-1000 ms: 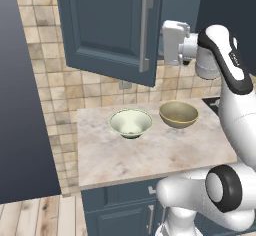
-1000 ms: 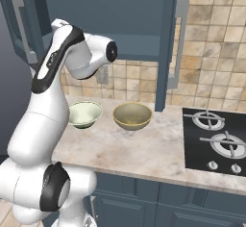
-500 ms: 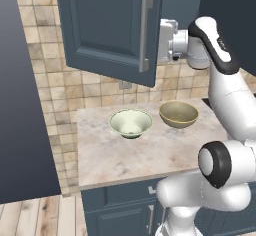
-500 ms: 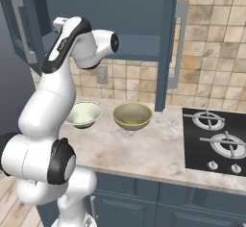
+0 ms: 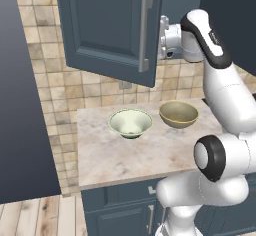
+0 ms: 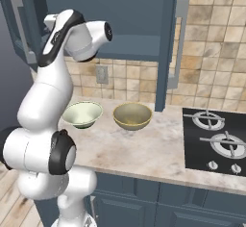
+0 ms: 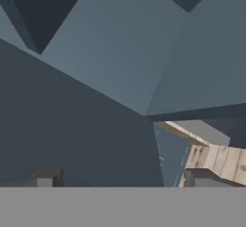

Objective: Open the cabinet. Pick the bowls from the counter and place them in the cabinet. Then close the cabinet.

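Left base view: the cabinet (image 5: 112, 27) has its left door swung open, and the claw (image 5: 162, 41) sits just behind that door's edge; whether it is released or clenched I cannot tell. The cream bowl (image 5: 130, 123) and yellow bowl (image 5: 178, 114) rest side by side on the bench (image 5: 125, 155).

Right base view: both doors stand open, so opening looks nearly finished.

Hand view: dark cabinet panels, close up. Next, I judge, the arm should keep working the door.

Gripper (image 7: 120, 182) — we see fingertips barely clearing the frame bottom; cabinet (image 5: 107, 25) top cropped — left door hides its interior.
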### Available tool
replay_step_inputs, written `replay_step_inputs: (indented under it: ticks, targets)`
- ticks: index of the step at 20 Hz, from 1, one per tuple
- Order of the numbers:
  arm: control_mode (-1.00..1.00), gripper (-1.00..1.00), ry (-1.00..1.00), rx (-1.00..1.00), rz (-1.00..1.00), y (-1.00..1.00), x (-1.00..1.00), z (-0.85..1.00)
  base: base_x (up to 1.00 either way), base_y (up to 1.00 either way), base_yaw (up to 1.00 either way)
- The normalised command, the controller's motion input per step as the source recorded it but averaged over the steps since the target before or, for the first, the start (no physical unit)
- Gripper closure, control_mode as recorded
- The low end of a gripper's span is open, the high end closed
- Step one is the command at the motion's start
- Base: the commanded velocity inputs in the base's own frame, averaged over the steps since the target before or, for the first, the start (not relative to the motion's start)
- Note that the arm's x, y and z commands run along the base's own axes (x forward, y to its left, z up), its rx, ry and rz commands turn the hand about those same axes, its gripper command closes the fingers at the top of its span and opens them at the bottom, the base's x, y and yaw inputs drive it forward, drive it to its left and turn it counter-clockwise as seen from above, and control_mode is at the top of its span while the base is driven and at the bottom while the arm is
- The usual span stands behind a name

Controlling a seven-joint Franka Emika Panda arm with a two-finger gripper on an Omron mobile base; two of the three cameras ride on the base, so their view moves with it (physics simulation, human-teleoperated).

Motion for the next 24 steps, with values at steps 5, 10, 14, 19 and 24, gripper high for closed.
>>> replay_step_inputs:
  ticks: [5, 10, 14, 19, 24]
  targets:
    - [-1.0, -1.0, -0.01, -0.02, 0.08, 0.31, -0.66, 0.0, 0.0, 0.0, 0.0]
    - [-1.0, -1.0, -0.05, 0.0, 0.01, 0.16, -0.99, 0.0, 0.0, 0.0, 0.0]
    - [-1.0, -1.0, -0.03, -0.03, 0.01, 0.49, -1.0, 0.0, 0.0, 0.0, 0.0]
    - [-1.0, -1.0, -0.01, -0.23, 0.0, 1.0, -0.75, -0.22, 0.0, 0.0, 0.0]
    - [-1.0, -1.0, 0.0, -0.3, -0.03, 1.0, -0.1, -0.2, 0.0, 0.0, 0.0]
